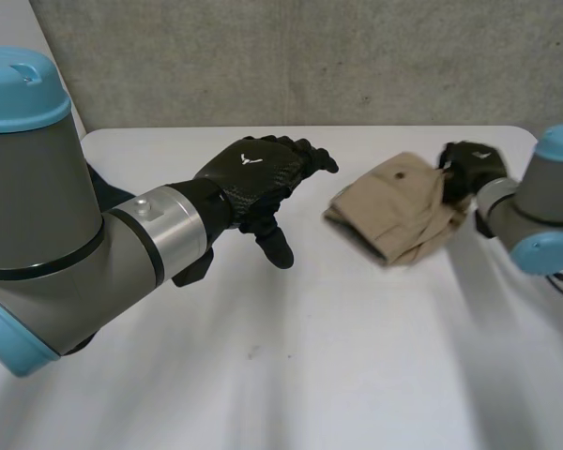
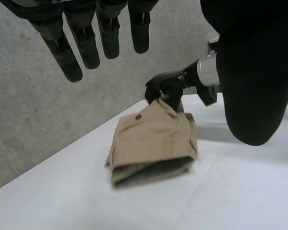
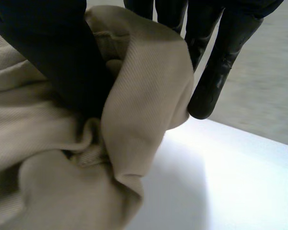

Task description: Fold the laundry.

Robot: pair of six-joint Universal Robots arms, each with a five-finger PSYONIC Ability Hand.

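White table (image 1: 291,375) with 1 tan garment (image 1: 399,211), folded compact at right of frame, edge pinched by right hand (image 1: 469,161); left hand (image 1: 258,173) hovers released; the garment is still being carried and has yet to be set down.

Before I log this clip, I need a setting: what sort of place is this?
Probably a robot lab: white table, rough grey wall behind it, and a tan garment pinched by the right hand.

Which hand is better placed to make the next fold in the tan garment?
Probably the right hand: it pinches the tan garment at its edge, while the left hand hangs open above the table, apart from it.
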